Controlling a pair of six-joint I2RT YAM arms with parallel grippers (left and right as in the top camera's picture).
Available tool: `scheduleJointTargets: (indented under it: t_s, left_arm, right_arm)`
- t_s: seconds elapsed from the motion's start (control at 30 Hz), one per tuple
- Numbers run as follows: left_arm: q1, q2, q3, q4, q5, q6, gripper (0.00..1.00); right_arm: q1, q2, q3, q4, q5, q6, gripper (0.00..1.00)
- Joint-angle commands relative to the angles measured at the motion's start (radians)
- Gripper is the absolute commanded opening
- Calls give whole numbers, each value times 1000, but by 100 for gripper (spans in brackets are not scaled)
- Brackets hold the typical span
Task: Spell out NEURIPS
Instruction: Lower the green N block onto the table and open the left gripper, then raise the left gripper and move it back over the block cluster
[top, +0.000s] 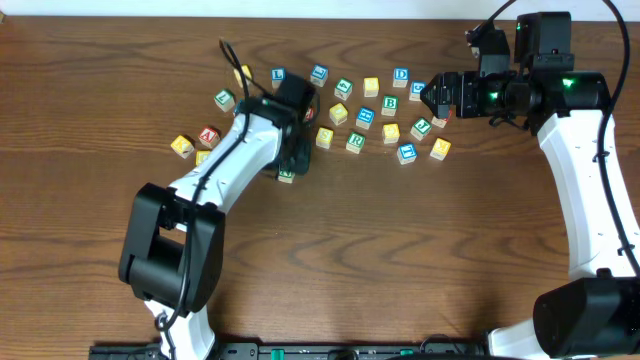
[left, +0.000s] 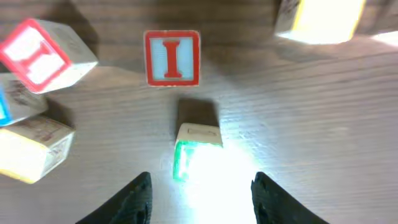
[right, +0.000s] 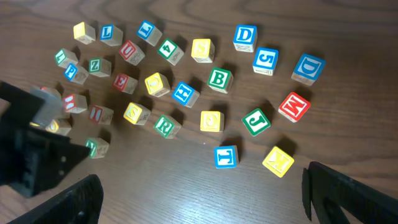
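Left gripper (left: 202, 182) is held low over the table (left: 323, 124) with its jaws parted and nothing clasped; a green cube (left: 194, 152) is seen standing on the wood just ahead of the fingertips, in line with the gap between them and touched by neither finger; its letter is washed out by glare and cannot be read; an I cube (left: 172, 58), framed and lettered in red, is seen just beyond it and apart from it. From overhead, the left arm is seen stretched across the left part of the scattered cubes, some of which are covered by it; the green cube is found at the near edge of the scatter, a little apart from the rest. Right gripper (right: 200, 180) is held above the right end of the scatter, its jaws spread wide and empty. In the right wrist view the cubes are seen lying singly at mixed angles, none touching; an R cube (right: 165, 124) with a green letter is placed near the middle; a B cube (right: 218, 79) is set beyond it to the right; a D cube (right: 244, 37) is seen farther back; a J cube (right: 255, 120) and an M cube (right: 293, 106) are found near each other on the right; a yellow cube (right: 226, 155) is set nearest the right fingers.
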Motion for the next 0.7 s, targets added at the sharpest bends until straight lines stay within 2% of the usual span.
scheduleJointTargets:
  t_s: [0.0, 0.13, 0.33, 0.53, 0.67]
  left_arm:
    - [-1, -35, 103, -72, -2, 31, 52]
    - [3, -37, 245, -191, -2, 61, 53]
    - [66, -37, 459, -280, 0, 94, 52]
    - [167, -32, 507, -279, 100, 148, 53]
    - [206, -12, 506, -279, 103, 178, 53]
  right_arm:
    - [-7, 0, 16, -2, -3, -11, 99]
    - [-7, 0, 16, -2, -3, -11, 99]
    - [-7, 0, 16, -2, -3, -11, 99]
    - [-7, 0, 16, -2, -3, -11, 99]
    - [-7, 0, 16, -2, -3, -11, 99]
